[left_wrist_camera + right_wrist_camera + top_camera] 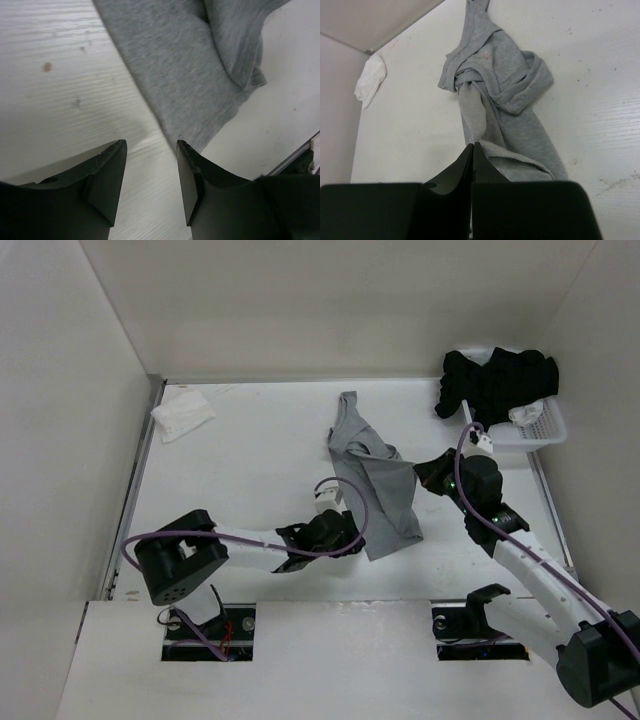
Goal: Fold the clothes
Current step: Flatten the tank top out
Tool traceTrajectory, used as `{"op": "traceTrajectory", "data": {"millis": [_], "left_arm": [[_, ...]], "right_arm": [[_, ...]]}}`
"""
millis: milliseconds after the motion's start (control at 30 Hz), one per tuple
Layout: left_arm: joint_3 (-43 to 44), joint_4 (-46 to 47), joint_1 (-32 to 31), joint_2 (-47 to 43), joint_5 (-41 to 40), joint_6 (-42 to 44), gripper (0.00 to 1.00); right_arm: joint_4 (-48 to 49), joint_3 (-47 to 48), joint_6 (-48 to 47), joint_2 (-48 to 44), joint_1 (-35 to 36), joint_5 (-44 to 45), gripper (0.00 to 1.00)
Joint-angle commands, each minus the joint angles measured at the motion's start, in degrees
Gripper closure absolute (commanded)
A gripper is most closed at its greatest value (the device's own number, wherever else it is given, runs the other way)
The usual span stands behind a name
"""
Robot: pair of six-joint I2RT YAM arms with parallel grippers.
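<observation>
The clothes point(385, 495) are one grey garment, bunched and twisted, lying mid-table with a narrow end pointing to the back. In the right wrist view the clothes point(495, 85) stretch from the knot down to my right gripper point(472, 146), which is shut on a taut strip of the fabric. From above, the right gripper point(420, 472) sits at the garment's right edge. My left gripper point(352, 532) is low at the garment's lower left edge. Its fingers point(112, 175) stand open over bare table, and the grey hem point(200, 75) lies just beyond the right fingertip.
A white basket point(545, 435) at the back right holds black garments point(495, 380). A small white cloth point(182, 417) lies at the back left, and the same white cloth point(370, 80) shows in the right wrist view. White walls close in the table on three sides.
</observation>
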Motion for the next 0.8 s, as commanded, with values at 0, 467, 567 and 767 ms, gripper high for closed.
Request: {"op": "traceTrajectory", "data": {"millis": [0,467,567,767], "left_arm": [[4.8,-1.1,-3.7,5.6,0.7,-4.1,0.56],[7.3,-11.4,-10.1,7.8,-3.3,-12.1,0.65],[8.1,-11.9,-10.2,9.5,-4.1,-12.6,0.62],[8.1,-10.0,-8.7,12.9,-5.2,-13.8,0.65]], "right_arm": [[6.4,-0.1,1.4,0.0,-1.2,-3.6,1.00],[9.1,-1.6,1.4,-1.1,-1.3,-4.9,1.00],[9.1,-1.7,1.4,-1.4,-1.1,-5.2,1.00],[9.1,-1.5,1.4,-1.4,-0.9,-5.4,1.00]]}}
